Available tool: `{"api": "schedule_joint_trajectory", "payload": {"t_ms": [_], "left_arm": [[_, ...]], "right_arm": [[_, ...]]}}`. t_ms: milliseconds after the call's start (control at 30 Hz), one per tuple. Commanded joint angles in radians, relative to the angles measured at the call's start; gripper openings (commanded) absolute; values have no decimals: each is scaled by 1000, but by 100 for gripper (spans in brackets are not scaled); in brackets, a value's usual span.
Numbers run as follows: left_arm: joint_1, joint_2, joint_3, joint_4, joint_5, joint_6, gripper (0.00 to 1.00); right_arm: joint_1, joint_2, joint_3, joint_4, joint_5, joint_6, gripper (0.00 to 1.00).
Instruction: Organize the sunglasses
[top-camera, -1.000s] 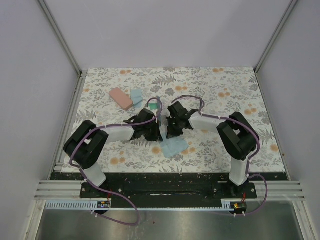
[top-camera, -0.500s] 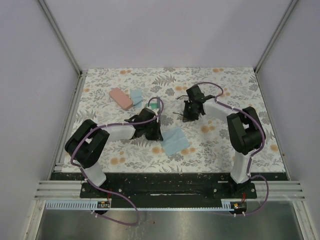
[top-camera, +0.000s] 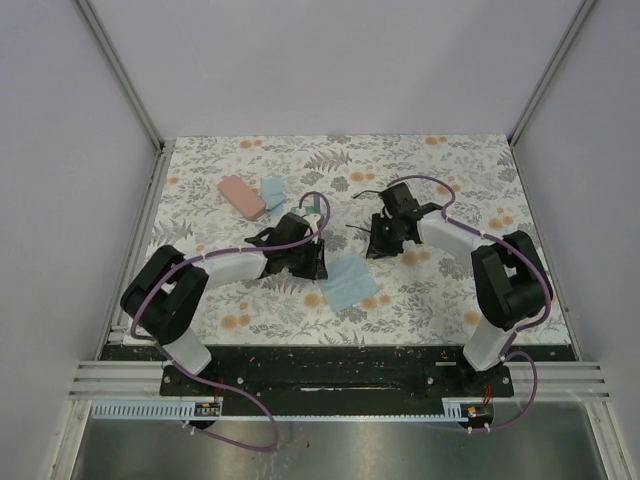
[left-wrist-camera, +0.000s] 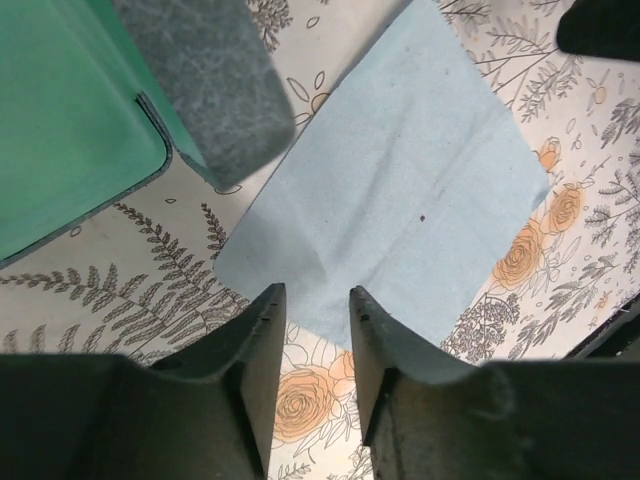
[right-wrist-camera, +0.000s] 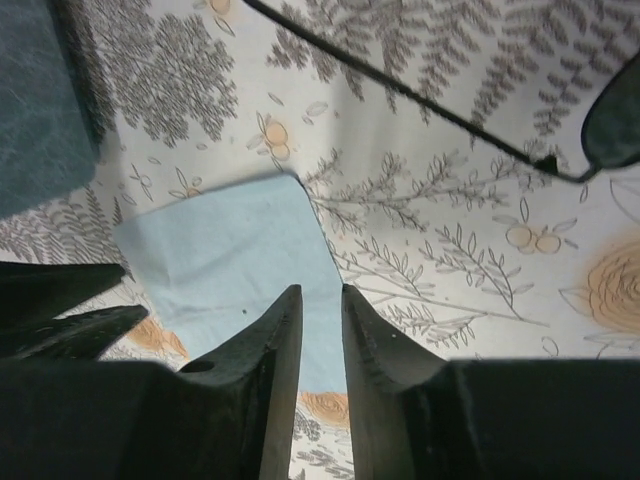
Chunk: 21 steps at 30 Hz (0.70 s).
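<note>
The sunglasses with the thin black frame (right-wrist-camera: 618, 125) lie on the floral table, one temple stretched out, up and to the right of my right gripper (right-wrist-camera: 320, 288). Its jaws stand slightly apart with nothing between them, over the edge of a flat light blue cloth (right-wrist-camera: 225, 260). My left gripper (left-wrist-camera: 312, 290) hovers at that same cloth (left-wrist-camera: 400, 200) from the other side, open and empty. From above, the left gripper (top-camera: 310, 268) and right gripper (top-camera: 376, 248) flank the cloth (top-camera: 348, 283).
A grey felt case with a green inside (left-wrist-camera: 70, 110) lies just beyond the left gripper, showing green from above (top-camera: 312, 210). A pink case (top-camera: 241, 196) and a second blue cloth (top-camera: 272, 190) lie at the far left. Metal rails border the table.
Both grippers met at the cloth, shut; now both are open and the cloth lies flat. The right arm has pulled back and to the right. The left arm has barely moved.
</note>
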Motion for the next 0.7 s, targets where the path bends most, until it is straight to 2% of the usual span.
{"api": "schedule_joint_trajectory", "payload": {"t_ms": [0, 133, 233, 367, 500, 667], "left_arm": [[-19, -102, 32, 5, -49, 109, 39], [-39, -145, 22, 15, -63, 202, 44], [-57, -173, -9, 56, -48, 294, 51], [-88, -196, -34, 71, -48, 417, 62], [-122, -164, 2, -10, -88, 502, 63], [-137, -107, 22, -27, -76, 506, 60]], "right_arm": [[7, -69, -59, -6, -25, 46, 31], [16, -77, -80, -15, -9, 96, 40], [16, -60, -64, -72, 81, 211, 39], [16, -43, -16, -181, 126, 371, 40], [16, -86, -36, -192, 149, 471, 43], [13, -118, -33, -198, 167, 477, 43]]}}
